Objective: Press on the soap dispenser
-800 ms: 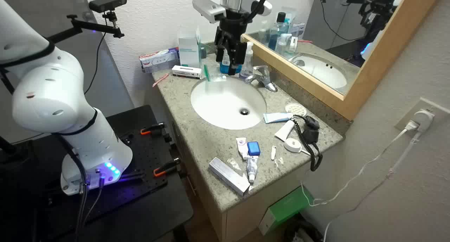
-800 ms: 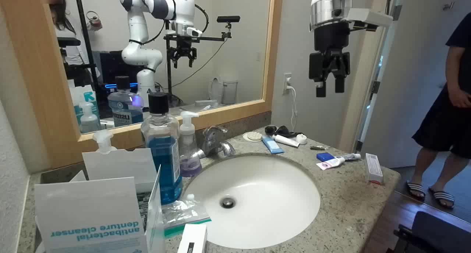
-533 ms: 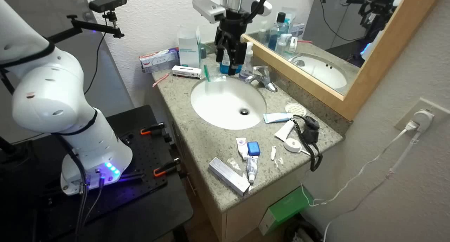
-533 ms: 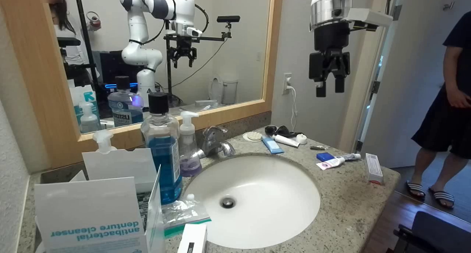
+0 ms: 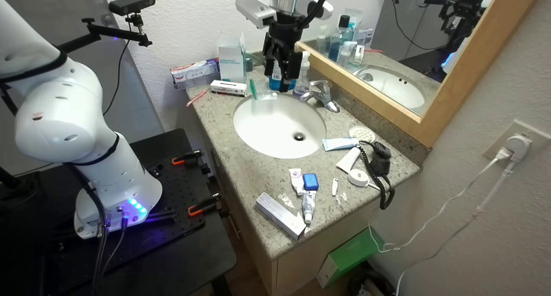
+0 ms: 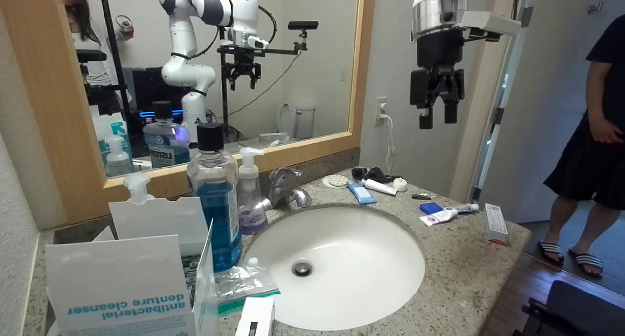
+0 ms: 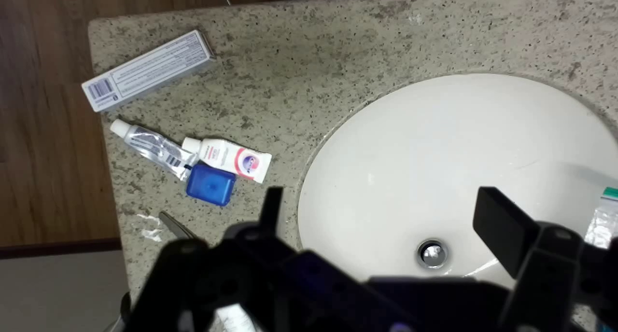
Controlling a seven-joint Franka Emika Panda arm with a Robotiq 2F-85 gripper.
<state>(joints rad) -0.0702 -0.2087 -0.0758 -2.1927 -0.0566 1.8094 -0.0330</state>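
The soap dispenser, a clear upright bottle with a white pump and some purplish liquid low inside, stands between the tall mouthwash bottle and the faucet. In an exterior view the soap dispenser is partly covered by my gripper. High above the counter in another exterior view, my gripper points down with a gap between its fingers. The wrist view shows the gripper open over the sink, jaws wide apart and nothing between them. The dispenser does not show in the wrist view.
Tall blue mouthwash crowds the dispenser, with the faucet on its far side. A white box hides most of another pump bottle. The sink lies in front; the mirror frame runs behind. Small toiletries lie along the counter.
My arm and gripper hold the same place, and the bottles stand unmoved. A person at the edge of an exterior view has shifted slightly to the left.
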